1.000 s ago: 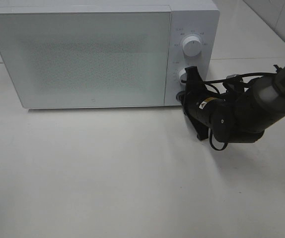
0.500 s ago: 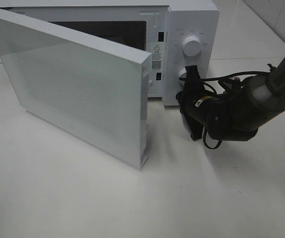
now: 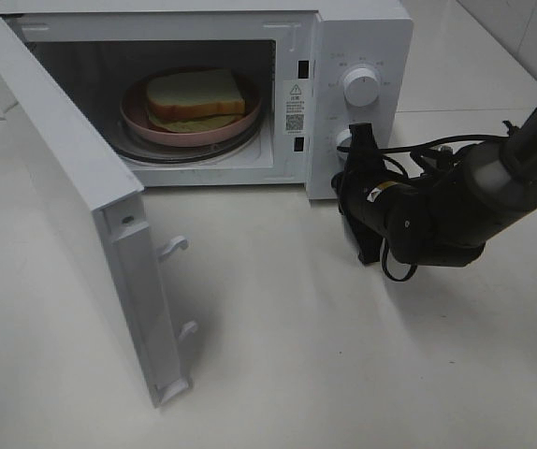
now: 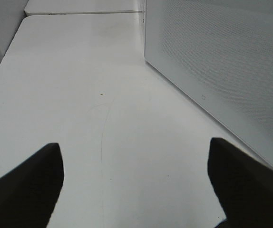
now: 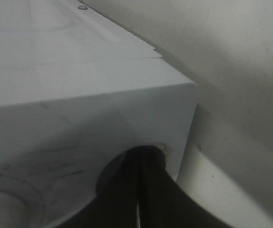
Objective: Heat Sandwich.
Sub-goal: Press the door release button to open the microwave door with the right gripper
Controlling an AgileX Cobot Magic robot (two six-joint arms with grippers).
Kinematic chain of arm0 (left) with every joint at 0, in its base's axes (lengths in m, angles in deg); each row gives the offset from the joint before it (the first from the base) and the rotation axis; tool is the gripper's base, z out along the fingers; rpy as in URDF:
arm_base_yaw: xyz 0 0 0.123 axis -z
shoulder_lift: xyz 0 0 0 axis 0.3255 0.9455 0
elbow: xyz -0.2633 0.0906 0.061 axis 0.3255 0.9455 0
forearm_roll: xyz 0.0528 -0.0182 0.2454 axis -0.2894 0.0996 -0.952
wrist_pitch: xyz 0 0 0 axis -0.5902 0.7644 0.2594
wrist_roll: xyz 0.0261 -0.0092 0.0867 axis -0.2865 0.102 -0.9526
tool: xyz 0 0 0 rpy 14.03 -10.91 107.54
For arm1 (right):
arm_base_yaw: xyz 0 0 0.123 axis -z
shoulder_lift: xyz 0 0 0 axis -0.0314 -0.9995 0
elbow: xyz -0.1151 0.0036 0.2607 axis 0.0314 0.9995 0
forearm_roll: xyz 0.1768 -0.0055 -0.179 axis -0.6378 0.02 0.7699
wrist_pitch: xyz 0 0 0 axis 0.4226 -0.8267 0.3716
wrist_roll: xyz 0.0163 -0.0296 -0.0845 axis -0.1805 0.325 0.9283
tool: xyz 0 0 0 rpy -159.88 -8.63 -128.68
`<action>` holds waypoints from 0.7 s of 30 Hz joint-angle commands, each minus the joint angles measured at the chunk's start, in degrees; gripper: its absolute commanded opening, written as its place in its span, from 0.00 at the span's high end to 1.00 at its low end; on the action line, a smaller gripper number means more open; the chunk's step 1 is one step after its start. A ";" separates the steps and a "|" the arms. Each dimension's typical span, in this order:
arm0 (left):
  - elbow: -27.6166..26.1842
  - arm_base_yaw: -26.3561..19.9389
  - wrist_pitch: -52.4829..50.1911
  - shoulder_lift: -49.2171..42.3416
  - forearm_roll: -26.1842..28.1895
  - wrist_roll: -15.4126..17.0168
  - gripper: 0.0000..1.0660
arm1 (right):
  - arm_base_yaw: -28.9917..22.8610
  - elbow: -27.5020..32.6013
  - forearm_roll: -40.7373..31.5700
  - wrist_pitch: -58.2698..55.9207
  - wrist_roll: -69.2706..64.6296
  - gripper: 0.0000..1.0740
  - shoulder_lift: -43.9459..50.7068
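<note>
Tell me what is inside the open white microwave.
A square white-bread sandwich with pale filling lies on a round pink plate, atop the turntable. The sandwich covers the plate's middle.

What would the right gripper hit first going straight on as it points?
The right gripper would meet the microwave control panel by the lower knob; its shut fingers seem to touch it, though contact is unclear.

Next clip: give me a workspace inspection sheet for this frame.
Surface: white table, faint marks.
Job's things: sandwich on pink plate inside microwave; door wide open.
Clutter: nothing seen.
Grippers: left gripper open, empty, over table; right gripper shut, tips against microwave's control panel.
Cables: black loops on right arm.
Surroundings: pale tiles beyond the table edge.
</note>
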 commanded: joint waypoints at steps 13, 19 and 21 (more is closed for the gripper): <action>0.11 0.29 -0.46 -0.86 0.40 -0.06 0.29 | 1.60 -4.47 -0.17 9.22 0.11 1.00 -0.63; 0.11 0.29 -0.46 -0.86 0.40 -0.06 0.29 | 1.60 -4.41 0.17 9.05 0.86 1.00 -0.63; 0.11 0.29 -0.46 -0.86 0.40 -0.06 0.29 | 1.60 -4.41 0.29 9.05 2.52 1.00 -0.63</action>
